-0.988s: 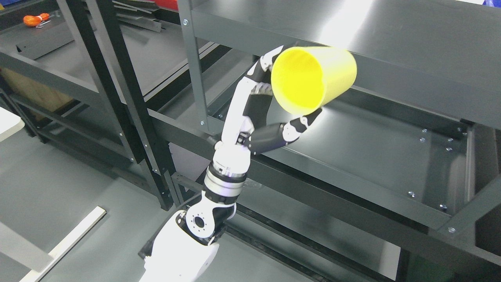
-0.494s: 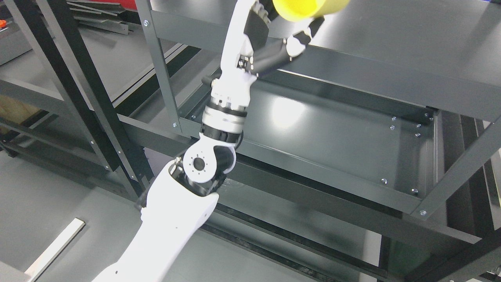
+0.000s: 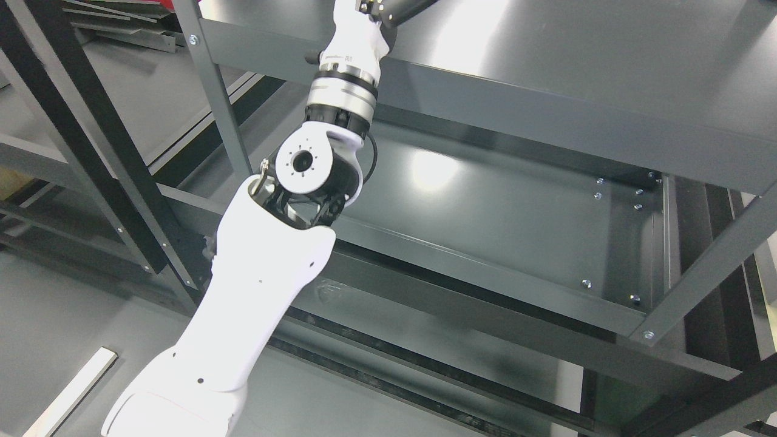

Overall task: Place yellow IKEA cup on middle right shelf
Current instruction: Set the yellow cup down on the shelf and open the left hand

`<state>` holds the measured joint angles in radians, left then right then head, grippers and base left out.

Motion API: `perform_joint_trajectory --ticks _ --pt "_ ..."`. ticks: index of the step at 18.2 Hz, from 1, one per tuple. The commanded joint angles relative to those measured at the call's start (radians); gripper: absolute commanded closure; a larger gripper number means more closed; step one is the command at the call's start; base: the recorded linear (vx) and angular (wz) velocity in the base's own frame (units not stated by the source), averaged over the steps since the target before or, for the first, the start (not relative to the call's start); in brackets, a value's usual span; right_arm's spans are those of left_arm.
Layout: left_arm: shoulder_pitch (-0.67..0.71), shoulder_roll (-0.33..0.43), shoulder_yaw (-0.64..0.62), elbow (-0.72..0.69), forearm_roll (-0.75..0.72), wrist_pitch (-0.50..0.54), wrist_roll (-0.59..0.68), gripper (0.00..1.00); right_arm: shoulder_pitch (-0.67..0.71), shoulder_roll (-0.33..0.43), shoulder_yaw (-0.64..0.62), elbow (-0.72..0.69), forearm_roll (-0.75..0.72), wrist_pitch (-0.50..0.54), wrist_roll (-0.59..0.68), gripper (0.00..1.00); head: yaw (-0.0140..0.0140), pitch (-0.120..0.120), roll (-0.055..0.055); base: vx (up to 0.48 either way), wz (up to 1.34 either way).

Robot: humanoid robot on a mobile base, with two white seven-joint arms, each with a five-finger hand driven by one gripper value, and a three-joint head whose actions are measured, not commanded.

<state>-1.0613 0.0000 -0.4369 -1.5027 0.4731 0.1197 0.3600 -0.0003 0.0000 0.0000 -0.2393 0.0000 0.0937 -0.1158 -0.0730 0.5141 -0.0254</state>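
Observation:
The yellow cup is not in view now. My left arm [image 3: 267, 267] comes in from the lower left and reaches up past the front edge of a grey metal shelf [image 3: 546, 115]. Its wrist [image 3: 341, 91] is near the top of the picture. Only the base of the left hand [image 3: 388, 6] shows at the top edge; the rest is cut off. A lower grey shelf tray [image 3: 498, 212] lies below and to the right of the arm, with nothing on it. The right arm is not in view.
A grey upright post [image 3: 212, 97] stands just left of the arm. A black rack frame [image 3: 79, 145] with further shelves is at the far left. A diagonal grey brace [image 3: 704, 273] crosses at the right. A white strip [image 3: 67, 394] lies on the floor at the lower left.
My left arm has risen, carrying the hand and the yellow cup out past the top edge of the picture. The whole view has also shifted, so the camera has moved.

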Motion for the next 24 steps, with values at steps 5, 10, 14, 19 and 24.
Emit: perform_joint_trajectory --ticks 5,10,14,19,24 --pt "-0.222 0.017 0.029 0.312 0.298 0.217 0.092 1.00 0.014 -0.017 0.017 0.000 -0.025 0.000 -0.001 0.01 0.0000 0.000 0.000 0.027 -0.04" --pt "-0.273 0.017 -0.017 0.341 0.364 0.299 0.103 0.99 0.014 -0.017 0.017 0.000 -0.025 0.000 -0.001 0.01 0.0000 0.000 0.000 0.024 -0.05" --pt "-0.282 0.017 -0.049 0.337 0.352 0.304 0.103 0.85 0.014 -0.017 0.017 0.000 -0.025 0.000 -0.001 0.01 0.0000 0.000 0.000 0.019 -0.08" --pt "-0.278 0.017 -0.052 0.338 0.297 0.408 0.103 0.59 0.014 -0.017 0.017 0.000 -0.025 0.000 -0.001 0.01 0.0000 0.000 0.000 0.018 -0.09" --pt "-0.273 0.017 -0.051 0.341 0.242 0.426 0.105 0.58 0.014 -0.017 0.017 0.000 -0.025 0.000 -0.001 0.01 0.0000 0.000 0.000 0.005 -0.01"
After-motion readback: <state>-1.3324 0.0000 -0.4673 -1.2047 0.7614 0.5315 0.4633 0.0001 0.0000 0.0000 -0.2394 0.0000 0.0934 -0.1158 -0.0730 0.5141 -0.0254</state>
